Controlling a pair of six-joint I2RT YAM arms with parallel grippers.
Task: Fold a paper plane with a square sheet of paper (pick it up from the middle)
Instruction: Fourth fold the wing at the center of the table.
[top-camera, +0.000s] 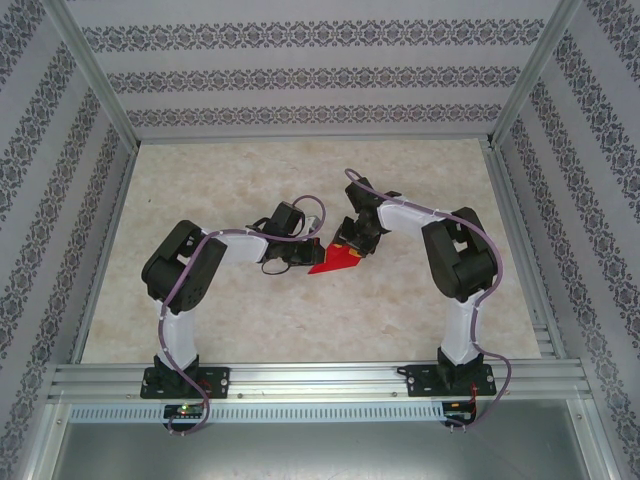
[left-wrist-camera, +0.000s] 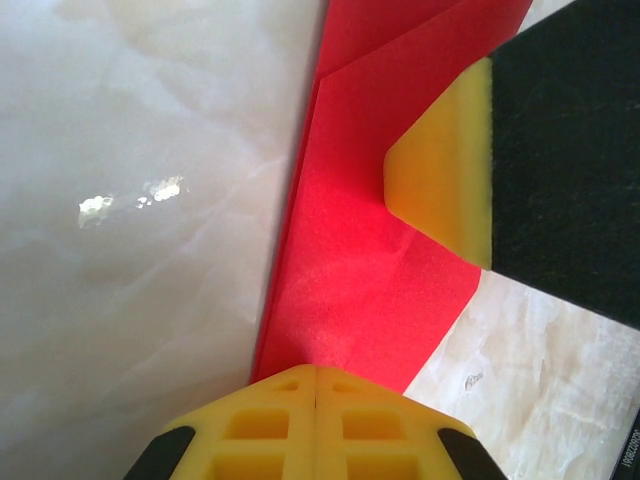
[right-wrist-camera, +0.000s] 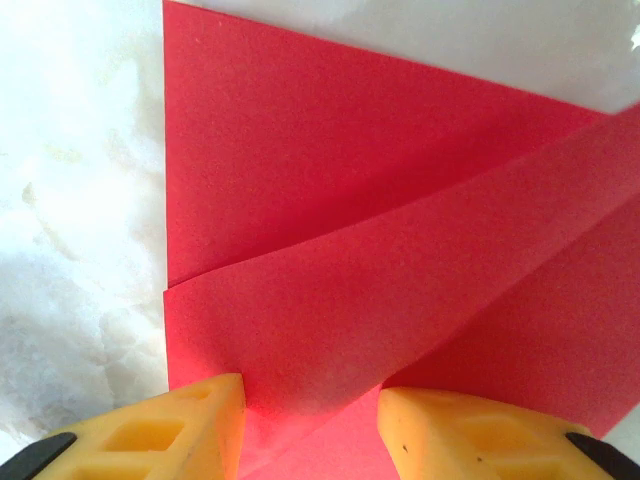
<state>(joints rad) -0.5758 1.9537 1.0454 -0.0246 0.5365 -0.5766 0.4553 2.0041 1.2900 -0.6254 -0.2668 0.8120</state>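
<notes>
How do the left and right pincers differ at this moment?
The left pincer has its fingers closed together at the paper's edge. The right pincer has its fingers apart, with a folded flap of the paper between them. In the top view, the left pincer comes in from the paper's left and the right pincer from its far side. Both have yellow fingertips and are at the paper.

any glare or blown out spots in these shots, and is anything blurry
left wrist: a bright glare spot on the table, while the folded red paper looks sharp; right wrist: the table at left is washed out pale, and the paper grain is crisp; top external: even, soft light with no glare.
</notes>
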